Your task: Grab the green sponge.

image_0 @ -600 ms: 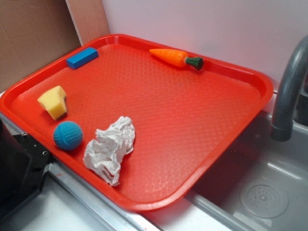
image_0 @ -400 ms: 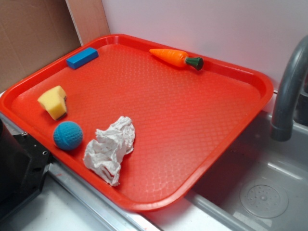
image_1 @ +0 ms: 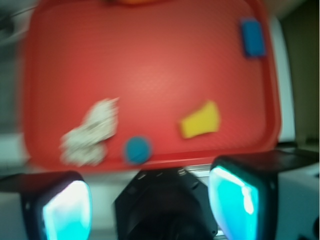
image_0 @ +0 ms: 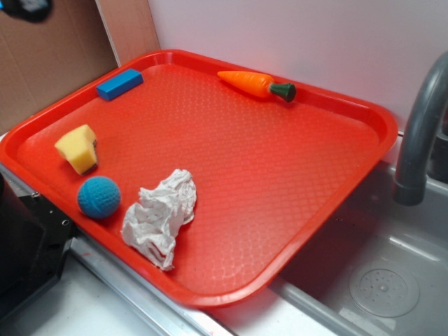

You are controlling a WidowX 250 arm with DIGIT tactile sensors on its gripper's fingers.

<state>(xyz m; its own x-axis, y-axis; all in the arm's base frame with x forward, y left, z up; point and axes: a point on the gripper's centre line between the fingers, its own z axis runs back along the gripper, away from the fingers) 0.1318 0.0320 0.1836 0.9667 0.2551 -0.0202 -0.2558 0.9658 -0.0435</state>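
Red tray (image_1: pixel 150 65) far below gripper (image_1: pixel 150 200), jaws spread wide, empty. Contents: crumpled paper towel (image_1: pixel 90 131) ahead-left, pale-yellow sponge (image_1: pixel 200 120) ahead-right, toy carrot (image_0: pixel 256 84) at the far edge, blue block (image_1: pixel 251 37) far right, teal knitted ball (image_1: pixel 137 149) nearest, beside the sponge. Risk: descent drifting onto the ball.

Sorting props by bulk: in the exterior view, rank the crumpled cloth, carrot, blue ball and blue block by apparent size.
1. crumpled white cloth
2. toy carrot
3. blue knitted ball; blue block looks similar, but it lies farther from the camera, so I won't rank those two.
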